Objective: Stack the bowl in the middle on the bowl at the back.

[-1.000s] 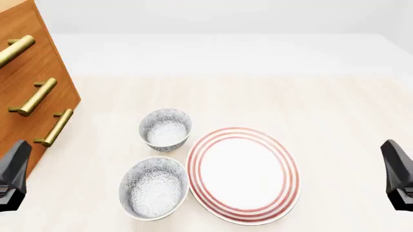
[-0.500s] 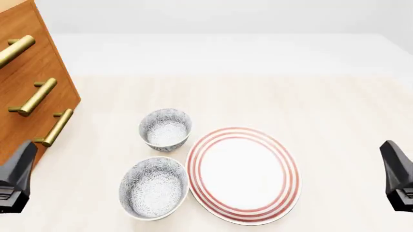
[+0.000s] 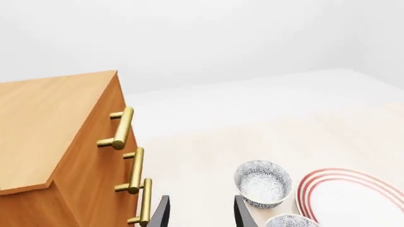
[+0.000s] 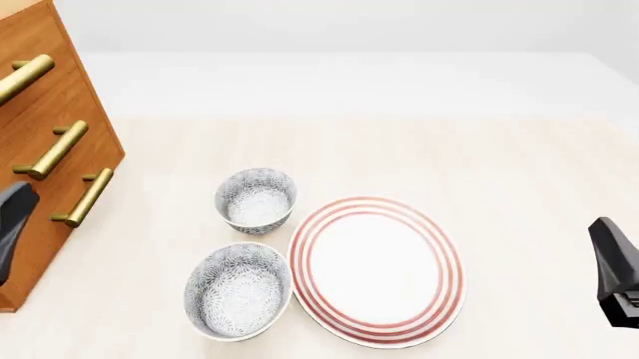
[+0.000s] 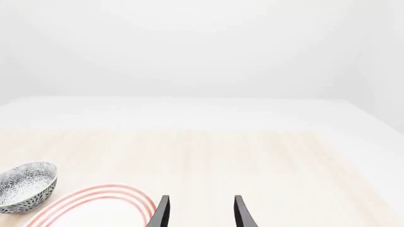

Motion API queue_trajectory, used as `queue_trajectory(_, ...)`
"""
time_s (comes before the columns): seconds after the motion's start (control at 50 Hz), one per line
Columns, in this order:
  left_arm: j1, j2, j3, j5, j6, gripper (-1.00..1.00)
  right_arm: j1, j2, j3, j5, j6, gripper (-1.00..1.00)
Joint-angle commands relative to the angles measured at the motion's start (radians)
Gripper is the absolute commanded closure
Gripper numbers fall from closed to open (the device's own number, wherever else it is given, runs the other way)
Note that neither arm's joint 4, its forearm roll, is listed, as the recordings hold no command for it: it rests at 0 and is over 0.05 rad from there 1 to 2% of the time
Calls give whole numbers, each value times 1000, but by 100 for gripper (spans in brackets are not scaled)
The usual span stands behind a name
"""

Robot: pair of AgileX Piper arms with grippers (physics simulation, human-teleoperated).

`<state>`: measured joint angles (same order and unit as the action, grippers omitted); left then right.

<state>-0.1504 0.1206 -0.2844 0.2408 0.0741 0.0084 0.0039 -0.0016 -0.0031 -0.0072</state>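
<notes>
Two patterned bowls sit toward the near left of the tabletop: the near bowl close to the near edge, the far bowl just behind it, apart from it. Only two bowls show, so I take the near bowl as the one to lift and the far bowl as the base. The striped plate lies just right of both, rim beside the near bowl. A wooden drawer cabinet occupies the left edge. The left hand is open and empty, above the left side near the cabinet, suited to reach the bowls. The right hand is open, empty, parked at the right edge.
</notes>
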Motion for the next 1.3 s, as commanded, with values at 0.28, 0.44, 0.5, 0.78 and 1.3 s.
queue_trajectory(0.28, -191, 349, -228, 270, 5, -100, 4, -2, 0, -5, 6, -100)
queue_trajectory(0.44, -276, 440, -298, 379, -70, -100, 6, -3, -1, -7, 9, -100)
queue_trajectory(0.5, -324, 441, -327, 421, -135, -100, 7, -3, -1, -9, 10, -100)
queue_trajectory(0.78, -420, 554, -251, 434, -455, -100, 5, -3, -2, -16, 14, -100)
queue_trajectory(1.3, -458, 663, -1, 142, -620, -100, 2, -3, -2, -26, 21, -100)
